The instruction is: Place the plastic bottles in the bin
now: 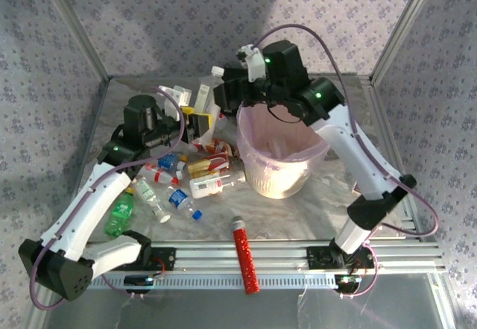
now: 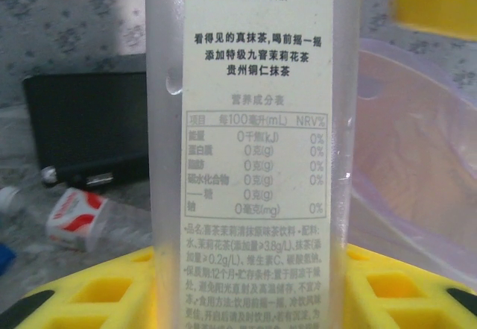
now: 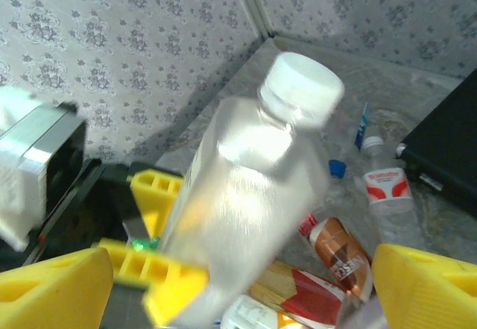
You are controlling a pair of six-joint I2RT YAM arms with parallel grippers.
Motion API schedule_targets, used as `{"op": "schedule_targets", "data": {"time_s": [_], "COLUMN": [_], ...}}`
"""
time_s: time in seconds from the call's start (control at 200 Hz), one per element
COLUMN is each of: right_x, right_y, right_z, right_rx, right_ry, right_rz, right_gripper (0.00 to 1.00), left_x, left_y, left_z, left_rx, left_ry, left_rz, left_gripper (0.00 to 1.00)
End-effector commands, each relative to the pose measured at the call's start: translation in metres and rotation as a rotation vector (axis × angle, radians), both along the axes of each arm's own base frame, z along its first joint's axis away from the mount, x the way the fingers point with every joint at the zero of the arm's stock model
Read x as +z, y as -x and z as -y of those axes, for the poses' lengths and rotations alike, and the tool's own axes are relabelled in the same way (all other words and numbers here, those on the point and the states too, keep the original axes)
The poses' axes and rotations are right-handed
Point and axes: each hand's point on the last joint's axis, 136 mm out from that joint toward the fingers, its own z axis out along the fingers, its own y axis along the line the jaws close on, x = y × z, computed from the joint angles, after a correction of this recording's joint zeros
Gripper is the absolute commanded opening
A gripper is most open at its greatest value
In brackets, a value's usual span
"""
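Note:
A frosted plastic bottle (image 1: 209, 94) with a white cap (image 3: 302, 86) stands tilted in the air left of the bin (image 1: 282, 157), a pale-pink round bucket. My left gripper (image 1: 200, 122) is shut on its lower body. Its yellow fingers (image 2: 97, 292) press both sides of the white-labelled bottle (image 2: 253, 157). My right gripper (image 1: 229, 98) hovers over the bin's left rim, open. Its fingers (image 3: 52, 284) stand wide apart on either side of the bottle (image 3: 253, 195) without touching it. Several more bottles (image 1: 195, 178) lie on the table left of the bin, one of them green (image 1: 119, 213).
A red glitter tube (image 1: 246, 256) lies across the front rail. A flat black box (image 2: 89, 127) sits behind the bottle pile, and the bin wall (image 2: 417, 187) rises close on the right. A brown-labelled bottle (image 3: 339, 254) and a red-and-white one (image 3: 387, 187) lie below.

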Motion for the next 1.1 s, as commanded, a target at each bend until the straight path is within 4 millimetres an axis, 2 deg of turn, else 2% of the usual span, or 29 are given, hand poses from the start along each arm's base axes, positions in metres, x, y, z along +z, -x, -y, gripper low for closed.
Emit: {"op": "schedule_targets", "data": {"time_s": [0.0, 0.1, 0.245, 0.385, 0.47, 0.505, 0.59, 0.68, 0.735, 0.914, 1.004, 1.094], "right_x": [0.006, 0.0, -0.004, -0.009, -0.008, -0.006, 0.001, 0.014, 0.027, 0.07, 0.089, 0.096], "right_y": [-0.003, -0.009, -0.01, -0.017, -0.019, -0.019, -0.021, -0.024, -0.025, -0.023, -0.019, -0.011], "right_z": [-0.013, -0.019, -0.022, -0.018, -0.017, -0.017, -0.015, -0.011, -0.005, 0.027, 0.053, 0.082], "right_rx": [0.008, 0.006, 0.017, 0.001, 0.002, 0.005, 0.007, 0.001, -0.009, -0.055, -0.095, -0.144], "right_ry": [-0.034, -0.052, -0.056, -0.049, -0.055, -0.059, -0.067, -0.077, -0.087, -0.106, -0.113, -0.095], "right_rz": [-0.033, -0.065, -0.079, -0.087, -0.085, -0.078, -0.056, -0.016, 0.018, 0.124, 0.166, 0.187], "right_gripper": [0.93, 0.88, 0.69, 0.61, 0.6, 0.59, 0.59, 0.58, 0.57, 0.56, 0.55, 0.55], "left_x": [0.021, 0.021, 0.022, 0.028, 0.03, 0.029, 0.029, 0.028, 0.026, 0.008, -0.009, -0.026], "left_y": [0.009, 0.009, 0.007, 0.01, 0.01, 0.01, 0.009, 0.007, 0.007, 0.004, -0.004, -0.017], "left_z": [0.012, 0.012, 0.011, 0.013, 0.014, 0.015, 0.016, 0.015, 0.013, -0.004, -0.018, -0.035], "left_rx": [-0.051, -0.043, -0.028, -0.041, -0.045, -0.043, -0.042, -0.028, -0.015, 0.086, 0.159, 0.237], "left_ry": [0.054, 0.058, 0.062, 0.073, 0.078, 0.078, 0.088, 0.103, 0.109, 0.094, 0.074, 0.085], "left_rz": [0.057, 0.061, 0.07, 0.093, 0.095, 0.095, 0.088, 0.075, 0.066, 0.009, -0.052, -0.138], "left_gripper": [0.47, 0.47, 0.47, 0.47, 0.48, 0.52, 0.69, 0.91, 0.97, 1.0, 1.0, 1.0]}}
